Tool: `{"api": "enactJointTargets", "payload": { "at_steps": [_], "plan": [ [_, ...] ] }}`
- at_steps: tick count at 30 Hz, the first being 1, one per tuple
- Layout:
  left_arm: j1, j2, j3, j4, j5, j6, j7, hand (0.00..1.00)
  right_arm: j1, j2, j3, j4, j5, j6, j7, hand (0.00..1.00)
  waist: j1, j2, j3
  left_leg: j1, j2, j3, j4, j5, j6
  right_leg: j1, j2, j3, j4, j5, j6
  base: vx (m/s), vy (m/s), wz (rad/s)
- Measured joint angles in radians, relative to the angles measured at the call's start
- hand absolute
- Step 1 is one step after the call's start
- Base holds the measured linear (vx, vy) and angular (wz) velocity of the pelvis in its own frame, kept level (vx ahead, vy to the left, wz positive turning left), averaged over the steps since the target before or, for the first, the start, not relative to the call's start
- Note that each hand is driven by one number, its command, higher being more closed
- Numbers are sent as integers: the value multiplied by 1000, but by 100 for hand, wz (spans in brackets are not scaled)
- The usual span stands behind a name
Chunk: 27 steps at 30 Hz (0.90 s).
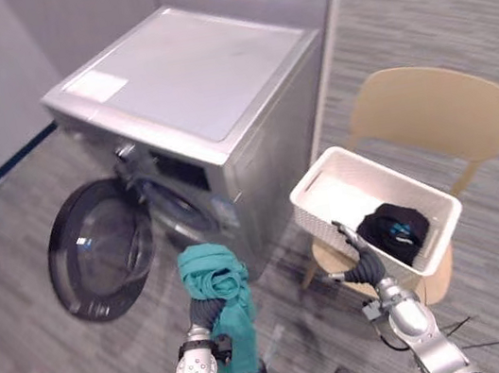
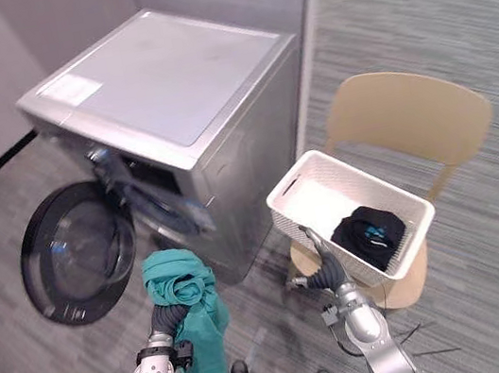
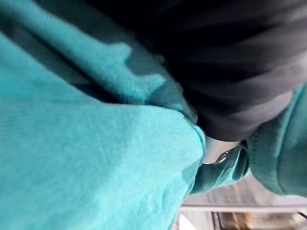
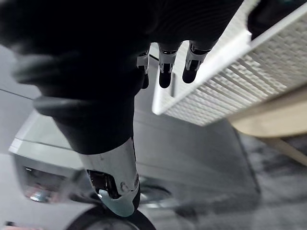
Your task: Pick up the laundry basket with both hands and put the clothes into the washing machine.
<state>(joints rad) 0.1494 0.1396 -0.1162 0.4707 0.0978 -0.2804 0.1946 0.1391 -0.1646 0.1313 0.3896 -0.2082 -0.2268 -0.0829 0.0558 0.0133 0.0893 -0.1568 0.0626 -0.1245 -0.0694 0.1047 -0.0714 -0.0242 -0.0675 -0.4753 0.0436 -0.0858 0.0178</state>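
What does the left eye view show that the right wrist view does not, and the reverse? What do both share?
Left eye view, not the wrist view: the teal garment draped over the left hand, and the backrest of the chair. Right wrist view, not the eye view: close up, the straight fingers and thumb of the right hand, by the rim of the white basket. Both: the basket, the washing machine, the chair's seat, the right hand.

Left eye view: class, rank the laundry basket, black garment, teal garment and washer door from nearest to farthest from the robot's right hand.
1. Laundry basket: near wall right beside the right hand.
2. Black garment: inside the basket.
3. Teal garment: off to the left.
4. Washer door: farthest left, open.
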Motion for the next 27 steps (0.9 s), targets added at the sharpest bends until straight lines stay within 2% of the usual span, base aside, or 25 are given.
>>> {"api": "enactJointTargets", "payload": {
  "at_steps": [1,2,3,4,5,6,8,9,10,11,12,13,14,15,16,17,19,20,21,22,23,24,25,26,27],
  "plan": [
    [-6,0,5,18,-10,5,0,100,-5,6,-12,47,5,6,0,0,7,-4,3,-9,-8,7,-1,6,9,0,-11,-27,15,-11,2,23,11,135],
    [-6,-1,12,39,-21,14,-1,100,-10,22,-33,110,8,15,-1,0,12,-10,7,-27,-12,116,3,-3,63,5,-33,-82,40,-33,10,27,64,158],
    [-11,-2,17,59,-28,23,-1,100,-19,35,-58,185,17,19,-2,0,8,-19,15,-36,4,279,42,-20,108,21,-66,-154,70,-56,30,95,74,164],
    [-11,-6,21,67,-28,23,-2,100,-26,36,-65,216,21,20,-2,0,6,-17,17,-42,11,336,59,-16,102,30,-76,-182,82,-66,43,186,68,163],
    [-12,-13,31,94,-28,24,-7,100,-46,38,-79,281,28,22,-3,0,8,-19,21,-45,-2,345,68,-5,80,42,-100,-210,104,-80,59,232,124,114],
    [-7,-11,53,119,-29,24,-19,100,-73,44,-88,333,41,40,-4,0,15,-29,31,-44,-30,324,70,-5,80,58,-120,-213,106,-85,68,198,141,99],
    [0,-6,76,152,-28,34,-21,100,-102,73,-106,361,45,40,-5,0,15,-42,48,-38,-65,305,76,-23,96,81,-148,-215,112,-100,95,121,143,67],
    [9,-9,83,178,-28,45,-22,100,-120,91,-114,384,61,41,-5,0,15,-44,59,-41,-87,295,123,-68,110,91,-186,-225,166,-116,120,111,165,44],
    [11,-11,82,185,-28,48,-24,100,-122,95,-117,391,64,42,-5,0,15,-42,65,-40,-93,293,151,-95,114,90,-207,-223,211,-123,131,126,225,23],
    [39,-14,80,188,-28,53,-38,100,-119,98,-117,400,77,46,-4,0,14,-38,72,-27,-105,288,193,-154,117,74,-259,-201,339,-133,132,56,128,4],
    [53,-14,78,188,-28,54,-44,100,-114,98,-117,400,81,52,-4,0,15,-37,75,-18,-111,287,211,-176,119,55,-290,-176,421,-132,116,140,222,3],
    [70,-12,78,188,-27,57,-51,100,-99,95,-117,397,82,58,-5,0,9,-35,79,4,-121,277,235,-206,137,-23,-336,-83,606,-114,13,199,194,16],
    [64,-4,75,188,-27,59,-60,100,-84,95,-116,397,82,60,-5,0,2,-30,89,19,-120,256,246,-223,145,-94,-304,51,716,-143,8,243,211,29],
    [61,1,74,187,-27,59,-61,100,-79,96,-115,397,82,60,-4,0,-7,-28,96,28,-119,245,245,-228,149,-126,-277,104,751,-166,23,225,97,50],
    [49,5,72,187,-26,59,-61,100,-79,96,-113,396,85,60,-3,0,-29,-34,113,59,-120,219,240,-235,160,-168,-229,156,782,-199,31,211,63,50],
    [42,14,64,186,-26,58,-61,100,-71,96,-111,396,94,60,-3,0,-43,-28,123,84,-121,206,226,-240,163,-209,-201,150,766,-216,41,217,54,40],
    [13,16,38,185,-26,58,-61,100,-68,88,-99,397,114,60,-4,0,-46,-38,131,121,-121,198,209,-255,161,-270,-160,118,664,-215,41,242,31,17],
    [-17,21,26,185,-26,58,-61,100,-65,85,-96,397,119,60,-4,0,-49,-30,137,129,-123,184,211,-265,145,-304,-136,99,581,-206,37,322,4,38],
    [-35,20,3,184,-26,57,-61,100,-62,83,-94,397,119,60,-4,0,-60,-41,130,137,-128,164,215,-277,135,-313,-122,94,514,-192,33,291,-16,68],
    [-50,21,-13,184,-25,56,-61,100,-58,83,-94,397,119,60,-4,0,-74,-41,130,140,-136,146,234,-287,127,-320,-116,96,471,-168,4,355,-62,77],
    [-63,19,-36,184,-24,54,-64,100,-55,81,-94,398,119,60,-3,0,-82,-47,126,155,-142,131,258,-315,103,-317,-107,93,443,-136,-9,452,-99,69],
    [-62,20,-53,171,-24,52,-64,100,-48,86,-94,398,119,60,-1,0,-85,-57,121,154,-147,146,313,-344,57,-300,-96,92,391,-68,-27,561,-131,57],
    [-77,8,-72,167,-22,53,-65,100,-57,78,-96,399,119,61,-2,0,-98,-39,131,119,-127,170,422,-357,36,-278,-84,97,382,-42,-57,478,-106,33],
    [-82,-6,-79,161,-17,52,-66,100,-63,71,-97,399,119,61,-3,0,-92,-24,133,76,-95,219,545,-353,28,-242,-58,96,343,-46,-60,455,-114,-3],
    [-81,-20,-80,156,-16,51,-68,100,-72,69,-92,394,119,60,-3,0,-76,-8,134,19,-40,275,713,-333,-3,-188,-19,113,290,-47,-70,476,-118,-51]
  ]
}}
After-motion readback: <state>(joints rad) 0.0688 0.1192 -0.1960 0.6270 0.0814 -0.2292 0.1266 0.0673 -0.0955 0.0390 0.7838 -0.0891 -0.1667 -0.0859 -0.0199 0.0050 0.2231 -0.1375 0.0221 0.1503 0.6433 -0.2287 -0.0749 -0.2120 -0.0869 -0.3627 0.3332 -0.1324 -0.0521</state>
